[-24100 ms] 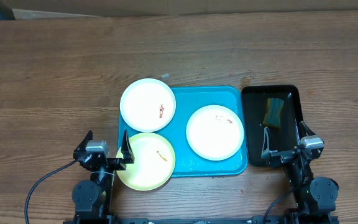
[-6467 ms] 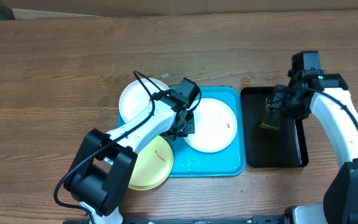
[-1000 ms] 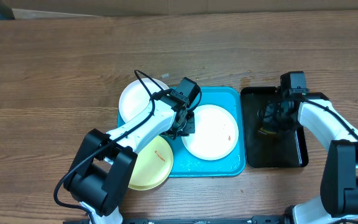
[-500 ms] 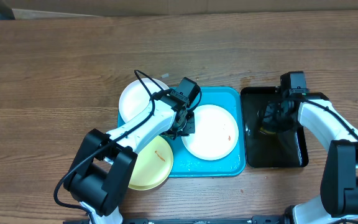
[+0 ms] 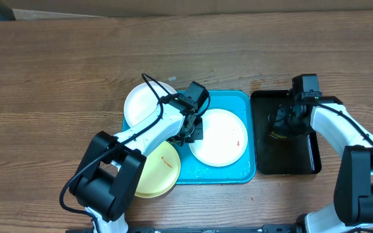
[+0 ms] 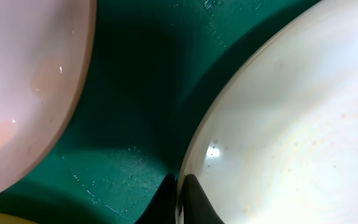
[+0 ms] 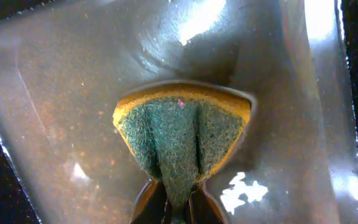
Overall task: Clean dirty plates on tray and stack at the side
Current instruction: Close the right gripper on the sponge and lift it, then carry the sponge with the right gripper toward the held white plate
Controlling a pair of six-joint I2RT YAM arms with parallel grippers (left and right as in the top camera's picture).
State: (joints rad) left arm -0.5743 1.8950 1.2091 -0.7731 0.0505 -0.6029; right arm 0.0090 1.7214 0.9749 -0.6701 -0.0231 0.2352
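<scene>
Three dirty plates: one white plate lies in the cyan tray, its left rim pinched by the left gripper. The second white plate and the yellow-green plate overlap the tray's left edge. The right gripper squeezes a green sponge in the black tray.

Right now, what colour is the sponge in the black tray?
Sponge: green over yellow, clearest in the right wrist view.

So the right plate sits in the big tray, the back plate and front plate overhang its left side, and just right of it a narrow tray holds the sponge.
</scene>
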